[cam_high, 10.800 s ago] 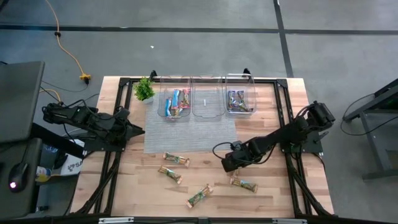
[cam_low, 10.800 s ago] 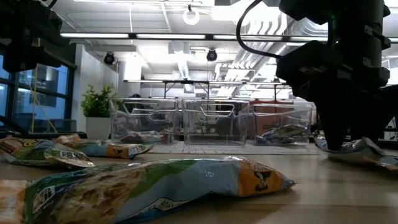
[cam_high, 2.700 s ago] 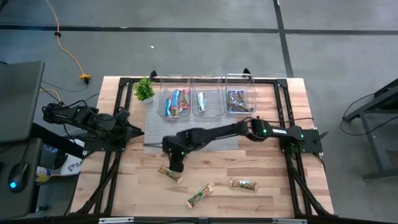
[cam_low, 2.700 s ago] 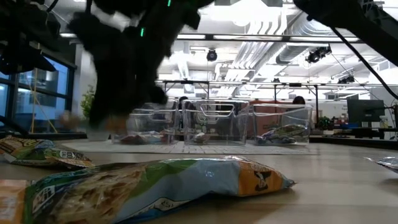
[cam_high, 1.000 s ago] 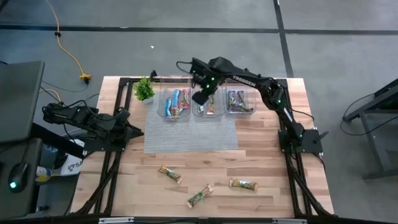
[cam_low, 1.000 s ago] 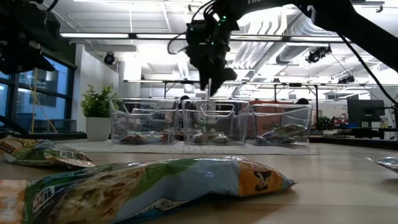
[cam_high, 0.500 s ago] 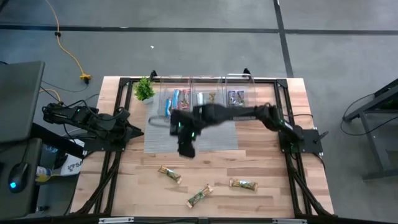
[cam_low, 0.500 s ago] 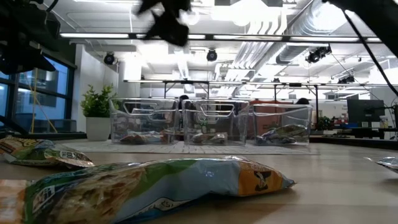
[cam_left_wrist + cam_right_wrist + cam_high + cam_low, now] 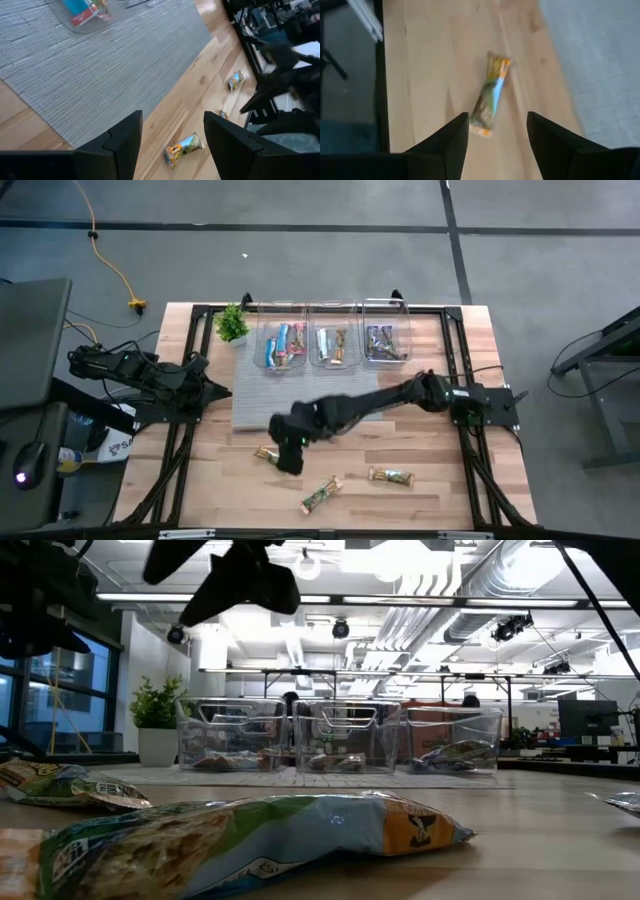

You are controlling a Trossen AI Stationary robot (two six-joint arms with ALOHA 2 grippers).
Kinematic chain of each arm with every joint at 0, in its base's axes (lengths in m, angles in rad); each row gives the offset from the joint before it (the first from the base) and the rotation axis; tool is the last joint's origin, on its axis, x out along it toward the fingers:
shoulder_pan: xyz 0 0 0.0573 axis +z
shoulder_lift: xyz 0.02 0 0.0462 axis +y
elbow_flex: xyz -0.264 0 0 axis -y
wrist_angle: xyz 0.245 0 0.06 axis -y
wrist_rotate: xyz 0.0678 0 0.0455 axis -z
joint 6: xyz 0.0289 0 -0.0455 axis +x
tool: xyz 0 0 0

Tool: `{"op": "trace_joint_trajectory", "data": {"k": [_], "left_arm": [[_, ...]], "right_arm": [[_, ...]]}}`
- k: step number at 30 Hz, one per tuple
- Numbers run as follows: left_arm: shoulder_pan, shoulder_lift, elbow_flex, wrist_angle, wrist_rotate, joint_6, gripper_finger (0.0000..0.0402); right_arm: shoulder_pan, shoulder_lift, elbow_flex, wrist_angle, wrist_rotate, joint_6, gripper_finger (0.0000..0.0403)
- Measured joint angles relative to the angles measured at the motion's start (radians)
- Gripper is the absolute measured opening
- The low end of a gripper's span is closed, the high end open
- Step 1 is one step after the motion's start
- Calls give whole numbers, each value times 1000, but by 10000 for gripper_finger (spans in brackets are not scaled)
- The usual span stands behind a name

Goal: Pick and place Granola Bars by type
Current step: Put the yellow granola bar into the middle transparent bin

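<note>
The right gripper [image 9: 495,131] hangs with fingers spread and empty well above a green-and-tan foil-wrapped granola bar [image 9: 491,95] lying flat on the bare wooden tabletop [image 9: 430,430]. It should centre, straddle the bar's narrow width, then descend. Beyond wait the grey woven mat [image 9: 250,395] and clear plastic bins [image 9: 333,335]; the left gripper [image 9: 170,140] idles, unclenched, at the table's left edge.

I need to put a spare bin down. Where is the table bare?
Bare wood lies right of the grey mat, up to the table's right edge. The near strip is crowded: three granola bars and the right gripper. The bins fill the far edge.
</note>
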State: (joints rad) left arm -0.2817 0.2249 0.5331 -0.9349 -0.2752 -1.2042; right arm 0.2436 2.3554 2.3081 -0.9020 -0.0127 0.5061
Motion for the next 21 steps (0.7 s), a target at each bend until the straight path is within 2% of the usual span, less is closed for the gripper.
{"op": "trace_joint_trajectory", "data": {"k": [4,8,12,17,21], "left_arm": [[0,0,0,-24,19,1,204],[0,0,0,-8,18,-8,204],[0,0,0,-12,10,-9,204],[0,0,0,-10,15,-31,204],[0,0,0,-12,32,-25,204]], "right_arm": [[44,40,0,-3,61,13,185],[59,87,0,26,36,112,186],[69,129,0,65,74,156,186],[69,181,0,170,17,199,186],[68,197,0,183,33,196,186]]}}
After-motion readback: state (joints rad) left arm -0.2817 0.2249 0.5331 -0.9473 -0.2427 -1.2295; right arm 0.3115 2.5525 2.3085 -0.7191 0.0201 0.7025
